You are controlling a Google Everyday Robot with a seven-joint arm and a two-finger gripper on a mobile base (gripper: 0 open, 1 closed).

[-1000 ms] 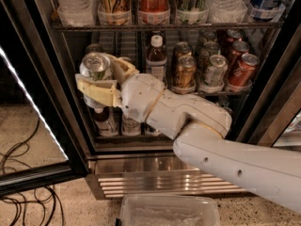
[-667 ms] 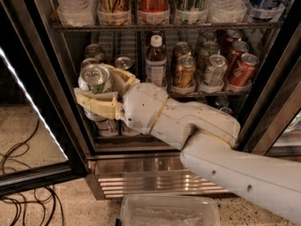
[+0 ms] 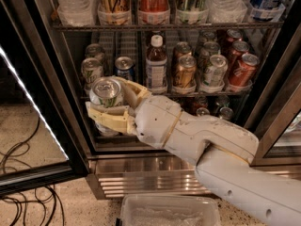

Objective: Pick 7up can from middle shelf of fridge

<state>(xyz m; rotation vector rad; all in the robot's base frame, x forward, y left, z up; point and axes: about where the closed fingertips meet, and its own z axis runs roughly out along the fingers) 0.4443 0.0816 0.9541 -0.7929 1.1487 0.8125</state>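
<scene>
Small silvery-white aluminium 7up can [image 3: 106,92] is gripped tight by the beige gripper [image 3: 112,105], clear of the dark wire middle shelf [image 3: 123,45]. Only withdrawal from the steel-framed fridge [image 3: 141,177] is left.

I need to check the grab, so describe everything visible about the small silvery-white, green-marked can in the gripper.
The silvery-white aluminium can with green markings shows its plain silver pull-tab top, tilted toward the camera. The cream two-finger gripper clamps its sides, holding it before the left lanes of the dark wire middle shelf.
</scene>
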